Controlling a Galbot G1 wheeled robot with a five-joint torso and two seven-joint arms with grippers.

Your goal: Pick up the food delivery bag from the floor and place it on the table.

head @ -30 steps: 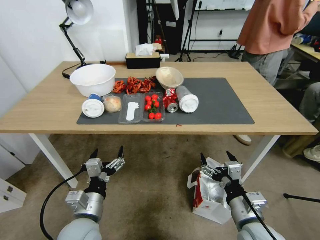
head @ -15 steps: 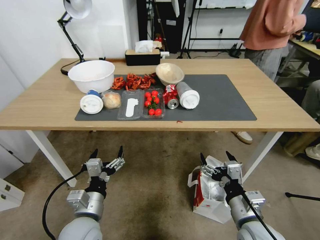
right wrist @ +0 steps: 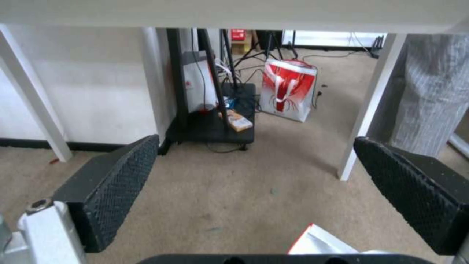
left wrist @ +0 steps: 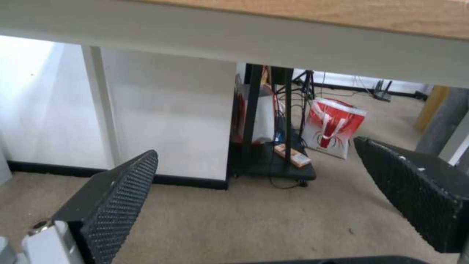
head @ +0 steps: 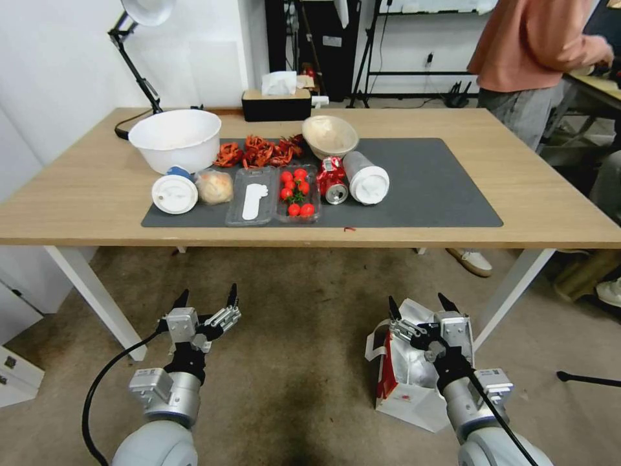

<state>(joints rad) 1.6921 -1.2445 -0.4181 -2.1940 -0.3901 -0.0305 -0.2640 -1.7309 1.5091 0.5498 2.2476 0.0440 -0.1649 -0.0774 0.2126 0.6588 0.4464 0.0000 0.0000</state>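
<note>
The food delivery bag [head: 410,406] stands open on the floor [head: 304,336] at my right, white with a red side panel and silver foil inside. My right gripper [head: 419,304] hangs open just above the bag's mouth, touching nothing. A white corner of the bag [right wrist: 317,242] shows below the open right gripper [right wrist: 256,141]. My left gripper [head: 207,296] is also open and empty, low over bare carpet to the left; through its wrist view the left gripper [left wrist: 254,148] faces under the table. The table [head: 97,194], light wood with a dark mat, stands just ahead.
The mat holds a white bowl [head: 173,139], lidded cups, crayfish, a tomato tray [head: 296,199] and a can. White table legs [head: 97,294] [head: 511,294] flank the floor ahead. Another red-and-white bag [right wrist: 288,90] and a black stand [right wrist: 215,124] sit beyond the table. A person [head: 530,58] stands at the far right.
The whole head view has shifted, so the table sits higher in the picture and more floor shows. Both arms and the bag keep their places.
</note>
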